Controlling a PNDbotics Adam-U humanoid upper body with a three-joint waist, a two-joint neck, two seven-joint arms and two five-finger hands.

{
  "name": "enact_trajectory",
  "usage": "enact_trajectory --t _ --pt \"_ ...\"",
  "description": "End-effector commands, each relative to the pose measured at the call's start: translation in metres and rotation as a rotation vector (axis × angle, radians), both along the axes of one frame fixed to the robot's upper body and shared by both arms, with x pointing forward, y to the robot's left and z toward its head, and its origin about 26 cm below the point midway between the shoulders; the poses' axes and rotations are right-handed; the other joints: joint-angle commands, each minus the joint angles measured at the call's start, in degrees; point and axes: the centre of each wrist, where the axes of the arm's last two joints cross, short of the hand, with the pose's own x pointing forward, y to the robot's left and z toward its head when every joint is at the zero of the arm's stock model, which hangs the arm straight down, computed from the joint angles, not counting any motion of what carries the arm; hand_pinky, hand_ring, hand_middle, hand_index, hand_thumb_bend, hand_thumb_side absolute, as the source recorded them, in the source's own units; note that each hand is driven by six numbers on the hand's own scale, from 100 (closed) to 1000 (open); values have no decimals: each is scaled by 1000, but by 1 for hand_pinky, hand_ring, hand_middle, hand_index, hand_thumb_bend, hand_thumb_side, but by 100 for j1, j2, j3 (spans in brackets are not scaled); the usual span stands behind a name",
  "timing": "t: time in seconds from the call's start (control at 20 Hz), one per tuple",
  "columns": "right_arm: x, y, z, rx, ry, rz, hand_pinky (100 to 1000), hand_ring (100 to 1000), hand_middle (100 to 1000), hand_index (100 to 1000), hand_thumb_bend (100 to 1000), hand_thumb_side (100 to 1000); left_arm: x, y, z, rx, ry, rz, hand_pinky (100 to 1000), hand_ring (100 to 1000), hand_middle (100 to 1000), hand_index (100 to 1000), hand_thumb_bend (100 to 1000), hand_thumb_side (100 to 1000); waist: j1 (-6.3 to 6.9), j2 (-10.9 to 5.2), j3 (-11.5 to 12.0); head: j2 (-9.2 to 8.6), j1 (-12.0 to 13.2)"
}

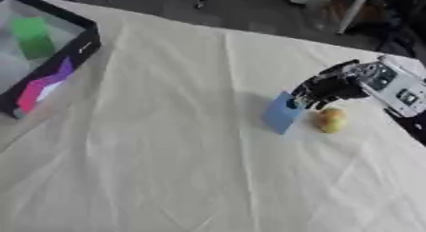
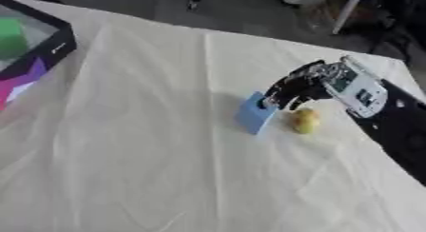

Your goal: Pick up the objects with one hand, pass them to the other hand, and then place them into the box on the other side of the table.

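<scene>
Box (image 1: 79,48), far left, cut off by the frame edge; green block (image 1: 32,36) inside. White-clothed surface (image 1: 166,155). Blue block (image 1: 281,114), right of centre, top corner hidden under curled fingers (image 1: 312,95) of right hand (image 1: 333,87) grasping it. Yellow fruit (image 1: 330,120) just beside, kind unclear.

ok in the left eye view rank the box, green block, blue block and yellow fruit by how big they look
1. box, largest by far
2. blue block and green block: look alike and lie at different depths, so unranked
3. yellow fruit, smallest
</scene>
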Motion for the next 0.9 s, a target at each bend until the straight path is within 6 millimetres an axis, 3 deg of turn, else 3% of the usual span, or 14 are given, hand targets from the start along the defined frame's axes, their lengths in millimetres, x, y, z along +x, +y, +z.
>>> enact_trajectory --t 0.05,0.9 --pt "0 -6 13 -7 -2 -8 928 907 897 951 239 501 -2 5 17 24 -33 8 920 746 669 746 100 486 2 -94 3 10 -25" --pt "0 3 7 -45 -14 34 939 911 903 959 291 448 -1 3 15 19 -33 4 919 746 668 747 100 490 28 -52 9 10 -53"
